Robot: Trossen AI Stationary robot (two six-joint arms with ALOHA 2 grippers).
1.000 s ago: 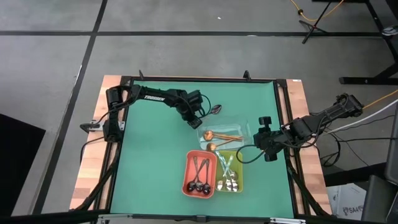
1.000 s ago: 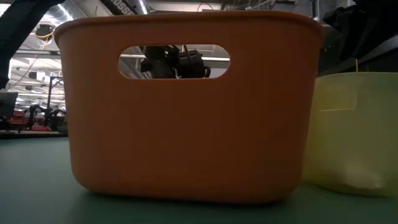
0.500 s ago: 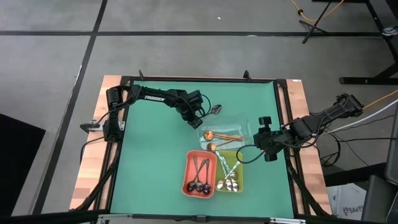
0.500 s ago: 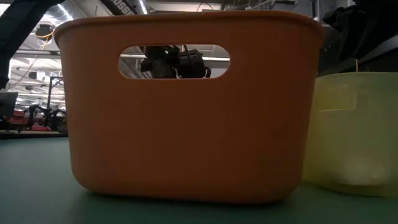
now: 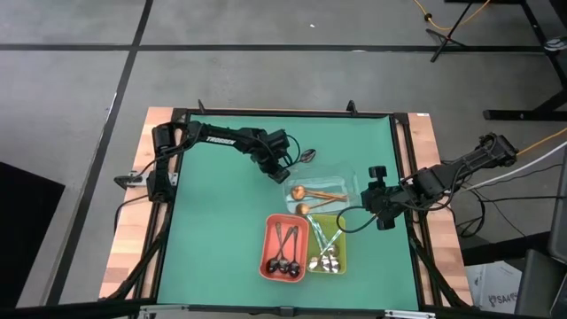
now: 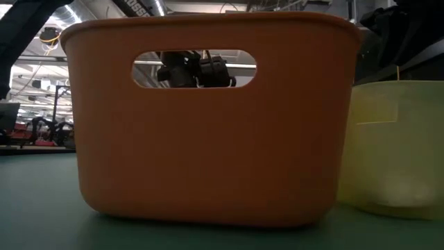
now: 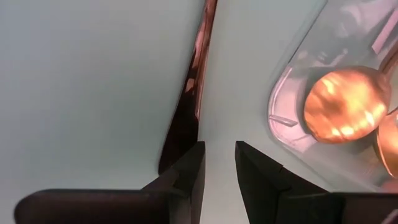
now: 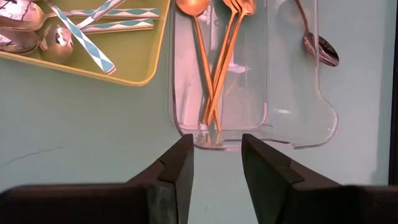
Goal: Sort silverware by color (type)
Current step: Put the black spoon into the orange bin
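A loose spoon (image 5: 306,156), dark with a coppery shine, lies flat on the green table just beyond the clear tray (image 5: 347,180). My left gripper (image 5: 283,168) is low over the table at the spoon's handle end. In the left wrist view its fingers (image 7: 219,163) stand narrowly open, and the handle (image 7: 198,68) runs past the outer side of one finger. My right gripper (image 5: 363,202) is open (image 8: 217,165) and hovers at the clear tray's right end. Copper-gold spoons (image 8: 214,68) lie in the clear tray. My left gripper has the spoon's handle end (image 7: 181,134) beside the outer side of one finger (image 7: 189,171), not between the fingers. The fingers slant down from the table's left. I cannot tell whether that finger touches the handle. The spoon lies flat on the table.
The red tray (image 5: 268,252) holds dark spoons (image 5: 283,257) and the yellow-green tray (image 5: 344,252) holds silver ones (image 8: 56,34); the two stand side by side near the table's front. In the low view the red tray's wall (image 6: 208,153) fills the picture.
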